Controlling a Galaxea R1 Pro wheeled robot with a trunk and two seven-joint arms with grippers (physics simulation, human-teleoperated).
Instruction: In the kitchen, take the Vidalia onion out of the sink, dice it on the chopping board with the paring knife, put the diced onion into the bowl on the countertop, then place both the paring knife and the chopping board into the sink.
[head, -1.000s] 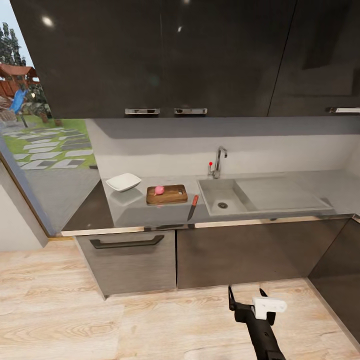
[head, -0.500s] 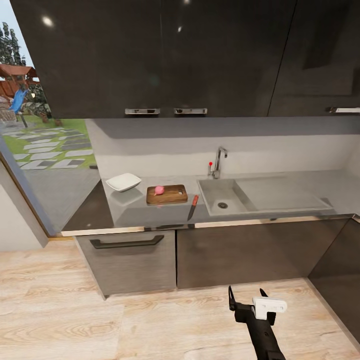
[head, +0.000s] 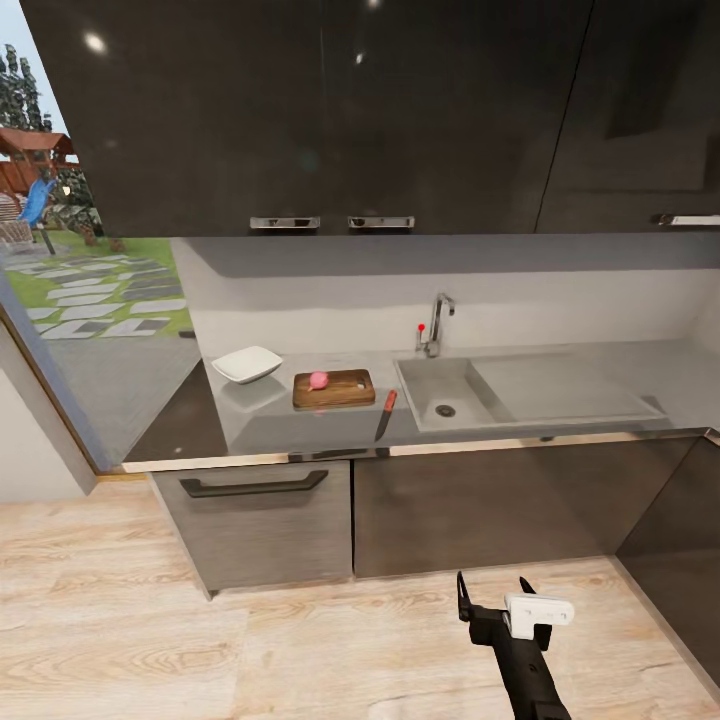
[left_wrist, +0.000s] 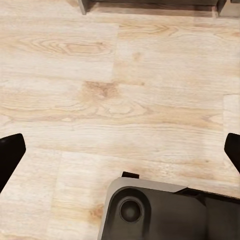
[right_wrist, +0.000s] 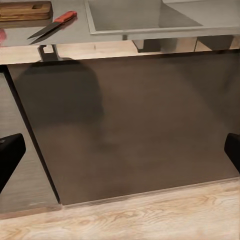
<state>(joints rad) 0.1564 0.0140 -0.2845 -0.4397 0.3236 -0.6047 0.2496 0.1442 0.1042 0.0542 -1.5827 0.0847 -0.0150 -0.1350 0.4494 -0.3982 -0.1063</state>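
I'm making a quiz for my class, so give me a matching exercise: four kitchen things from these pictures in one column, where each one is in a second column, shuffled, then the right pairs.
Things:
1. Vidalia onion
2. paring knife
3. bowl
4. faucet

Places:
A. behind the sink basin
B. on the chopping board
C. on the countertop, at its far left end
D. on the countertop between board and sink

Pairs: 1-B, 2-D, 3-C, 4-A
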